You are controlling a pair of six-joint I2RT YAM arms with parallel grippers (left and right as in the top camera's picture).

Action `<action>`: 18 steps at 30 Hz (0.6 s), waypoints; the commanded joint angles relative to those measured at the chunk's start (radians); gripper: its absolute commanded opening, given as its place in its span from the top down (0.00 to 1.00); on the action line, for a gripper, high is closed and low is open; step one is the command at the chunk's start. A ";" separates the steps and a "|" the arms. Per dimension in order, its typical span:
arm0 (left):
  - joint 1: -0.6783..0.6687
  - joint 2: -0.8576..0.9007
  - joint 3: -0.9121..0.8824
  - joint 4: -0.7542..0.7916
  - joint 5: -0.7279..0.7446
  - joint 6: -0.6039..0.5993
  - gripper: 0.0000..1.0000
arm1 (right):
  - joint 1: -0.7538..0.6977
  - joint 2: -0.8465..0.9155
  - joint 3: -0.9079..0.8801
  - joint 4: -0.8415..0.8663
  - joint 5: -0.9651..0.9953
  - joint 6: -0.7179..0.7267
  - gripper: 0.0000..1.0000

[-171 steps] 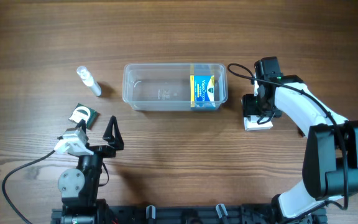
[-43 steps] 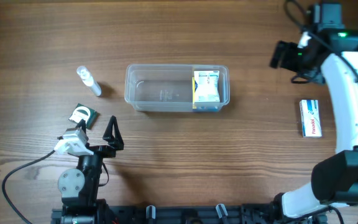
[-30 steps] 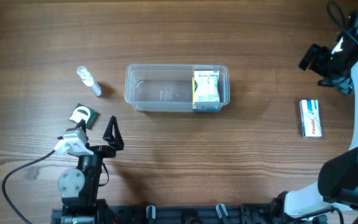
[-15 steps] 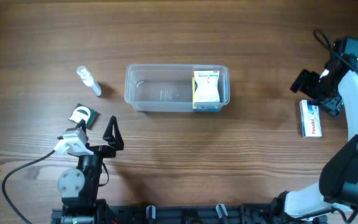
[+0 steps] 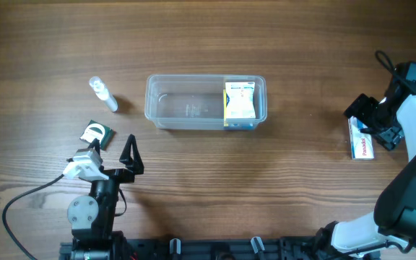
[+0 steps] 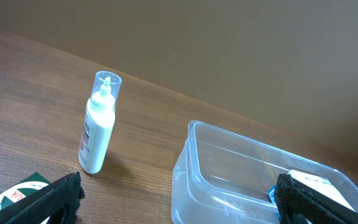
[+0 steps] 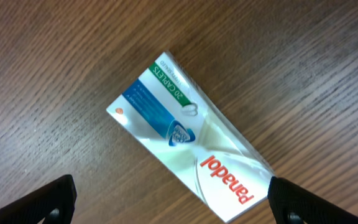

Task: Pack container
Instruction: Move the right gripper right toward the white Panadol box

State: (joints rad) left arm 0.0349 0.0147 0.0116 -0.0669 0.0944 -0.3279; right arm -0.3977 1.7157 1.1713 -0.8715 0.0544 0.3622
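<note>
The clear plastic container [image 5: 183, 108] lies at the table's middle, and in the left wrist view the container [image 6: 229, 168] fills the lower right. A white box on a blue and yellow box [image 5: 240, 101] sits in its right end. A white Panadol box [image 5: 363, 144] lies flat at the far right. My right gripper [image 5: 373, 123] hangs open over the box's upper end. In the right wrist view the Panadol box [image 7: 188, 134] lies diagonally between the spread fingers, and the right gripper [image 7: 169, 208] holds nothing. My left gripper [image 5: 110, 150] rests open near the front left, empty.
A small white bottle [image 5: 103, 94] lies left of the container and appears as the same bottle [image 6: 98, 124] in the left wrist view. A green and white box [image 5: 96, 133] sits beside the left gripper. A cable runs along the front left.
My right arm has moved right from beside the container and now hovers over the Panadol box. The left arm has not moved.
</note>
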 commanded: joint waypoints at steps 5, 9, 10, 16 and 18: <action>0.007 -0.002 -0.006 -0.004 -0.013 0.008 0.00 | -0.004 -0.011 -0.069 0.118 0.058 0.004 0.00; 0.007 -0.002 -0.006 -0.004 -0.013 0.008 0.00 | -0.005 -0.010 -0.074 0.149 0.058 -0.022 0.00; 0.007 -0.002 -0.006 -0.005 -0.013 0.008 0.00 | -0.005 -0.010 -0.074 0.154 0.058 -0.024 0.00; 0.007 -0.002 -0.006 -0.004 -0.013 0.008 0.00 | -0.005 -0.003 -0.102 0.218 0.042 -0.101 0.00; 0.007 -0.002 -0.006 -0.004 -0.013 0.008 0.00 | -0.005 -0.003 -0.122 0.239 0.042 -0.111 0.00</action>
State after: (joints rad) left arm 0.0349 0.0147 0.0113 -0.0669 0.0948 -0.3279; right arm -0.3985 1.7157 1.0870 -0.6491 0.0879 0.2989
